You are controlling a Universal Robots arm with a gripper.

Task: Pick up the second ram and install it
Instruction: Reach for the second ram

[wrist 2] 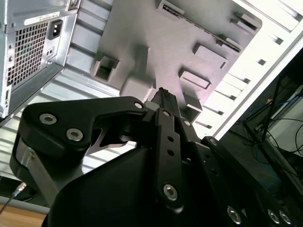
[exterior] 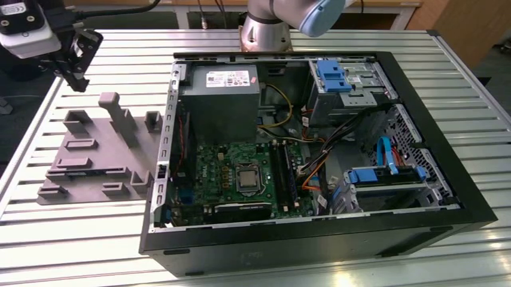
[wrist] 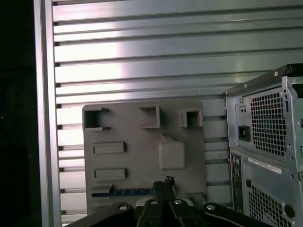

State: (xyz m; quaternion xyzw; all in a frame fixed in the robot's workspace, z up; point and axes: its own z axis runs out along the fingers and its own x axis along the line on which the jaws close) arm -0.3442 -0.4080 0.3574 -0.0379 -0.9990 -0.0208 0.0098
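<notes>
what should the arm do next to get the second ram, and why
Probably open the jaws: they look shut, and the gripper hangs clear above the gray fixture, where the second ram lies in its slot, ungrasped.

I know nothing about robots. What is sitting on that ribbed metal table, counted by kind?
Open computer case: 1
Grey slotted holder tray: 1
Blue-green ram stick, lying in a slot of the tray: 1
Total: 3
</notes>
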